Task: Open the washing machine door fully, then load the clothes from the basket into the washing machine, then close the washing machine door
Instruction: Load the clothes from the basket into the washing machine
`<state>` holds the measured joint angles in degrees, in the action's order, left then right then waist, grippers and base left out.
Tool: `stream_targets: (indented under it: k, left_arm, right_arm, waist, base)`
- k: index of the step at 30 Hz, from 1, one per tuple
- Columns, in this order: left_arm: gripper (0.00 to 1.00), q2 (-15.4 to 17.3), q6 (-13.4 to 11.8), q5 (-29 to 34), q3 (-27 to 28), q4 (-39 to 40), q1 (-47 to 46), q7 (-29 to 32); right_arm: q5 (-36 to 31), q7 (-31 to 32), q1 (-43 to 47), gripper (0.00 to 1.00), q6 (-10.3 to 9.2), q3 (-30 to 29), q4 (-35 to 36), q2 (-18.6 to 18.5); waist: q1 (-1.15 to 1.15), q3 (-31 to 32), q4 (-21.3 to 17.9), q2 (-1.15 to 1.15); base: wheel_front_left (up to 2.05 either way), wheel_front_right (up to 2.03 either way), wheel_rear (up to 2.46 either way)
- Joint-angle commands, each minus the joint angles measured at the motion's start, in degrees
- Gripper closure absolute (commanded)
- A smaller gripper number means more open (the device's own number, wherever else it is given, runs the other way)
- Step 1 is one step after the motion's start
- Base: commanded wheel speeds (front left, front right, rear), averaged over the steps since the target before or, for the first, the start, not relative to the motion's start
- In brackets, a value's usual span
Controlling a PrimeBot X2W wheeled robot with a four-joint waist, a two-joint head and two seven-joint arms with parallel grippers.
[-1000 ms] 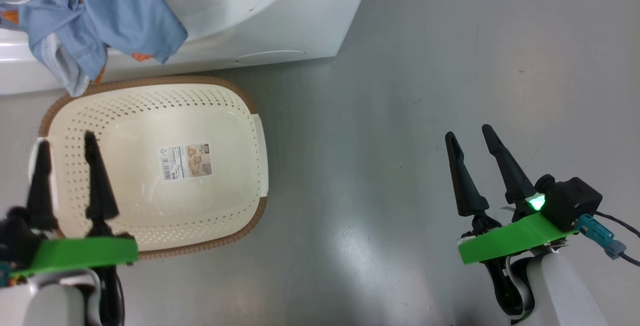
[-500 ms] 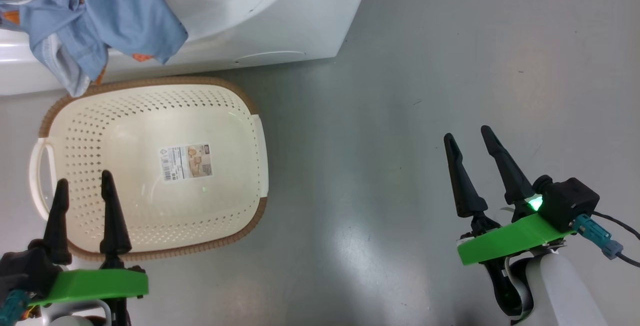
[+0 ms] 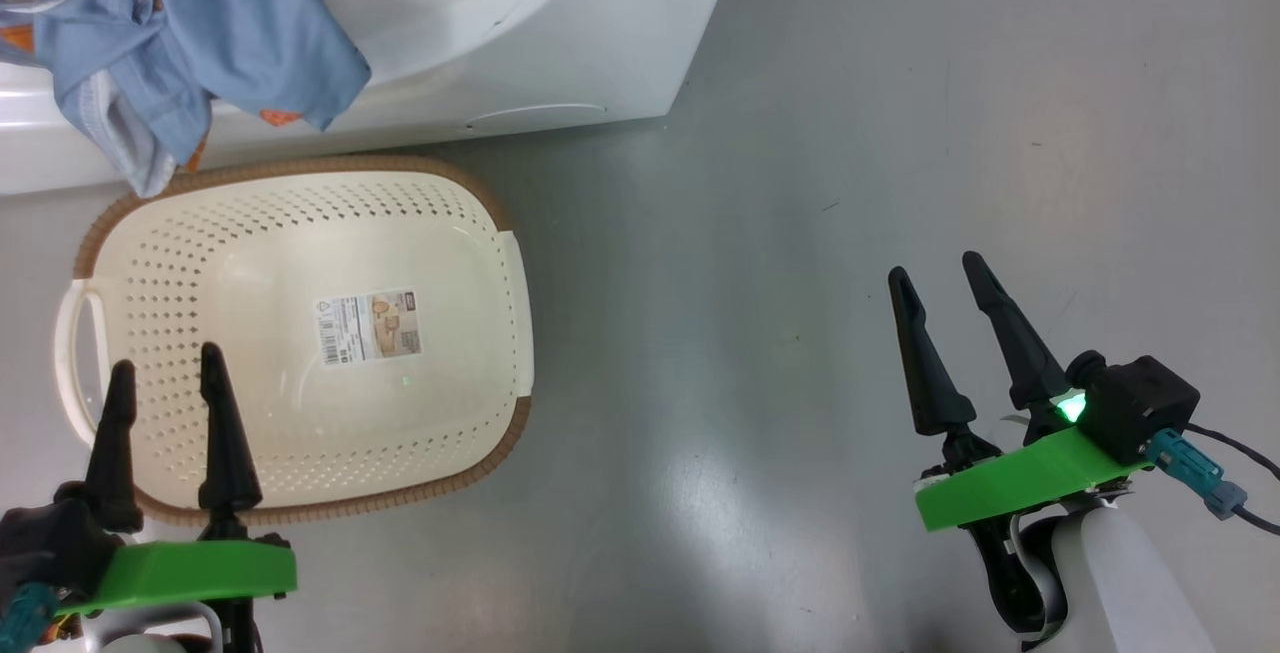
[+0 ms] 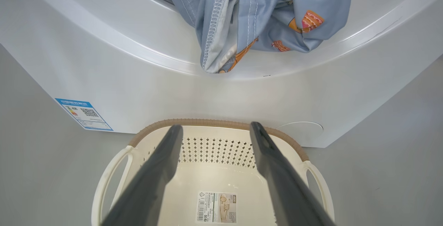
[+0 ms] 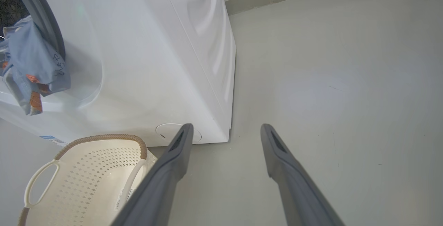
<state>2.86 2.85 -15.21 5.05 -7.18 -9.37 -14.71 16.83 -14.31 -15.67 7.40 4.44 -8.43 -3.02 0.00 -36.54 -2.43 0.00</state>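
Light-blue printed clothes (image 3: 230, 43) droop over the washing machine (image 3: 560, 33) mouth at upper left, above the empty basket (image 3: 300, 223). They look soft and light and may snag, so pinch the hanging bunched fold. The left gripper (image 3: 166, 357) hovers over the basket's near edge and the right gripper (image 3: 935, 266) over the floor (image 3: 750, 333), fingers spread, holding nothing.

The head view's top edge cuts off the light blue clothes (image 3: 200, 43) and the washing machine (image 3: 560, 43). The left wrist view's bottom edge crops the basket (image 4: 218, 150). Print on its paper label (image 3: 368, 326) and on the blue energy label (image 4: 84, 114) is too small to read.
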Motion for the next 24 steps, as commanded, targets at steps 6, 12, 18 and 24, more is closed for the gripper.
stream_targets:
  k: [6, 12, 18, 24]
  left_arm:
    - [0.0, 0.5, 0.6, 0.1, 2.0, 2.7, -0.1, -0.3]
    - [0.0, 1.0, 1.3, -0.8, 1.4, 2.9, -4.6, 0.2]
    - [0.0, 2.6, 1.7, -1.5, 1.1, 3.4, -9.7, 2.2]
    - [0.0, 2.9, 2.4, -4.6, 0.4, 3.4, -15.3, 5.5]
  right_arm:
    - [0.0, -0.7, 0.7, 0.0, 0.09, 1.1, 1.1, 0.1]
    - [0.2, -0.7, 0.6, 0.0, 0.09, 1.3, 1.0, 0.1]
    - [0.5, -0.7, 0.4, 0.0, 0.09, 1.5, 0.9, 0.1]
    - [0.9, -0.7, 0.4, 0.0, 0.09, 1.6, 0.9, 0.1]
  waist:
    - [0.0, 0.0, 0.2, 0.0]
    - [0.0, 0.3, 0.0, 0.0]
    - [0.0, 0.3, -0.6, 0.0]
    - [0.0, 0.3, -0.9, 0.0]
  base:
    - [0.0, 0.0, 0.0]
    - [0.0, 0.0, 0.0]
    - [0.0, 0.0, 0.0]
    - [0.0, 0.0, 0.0]
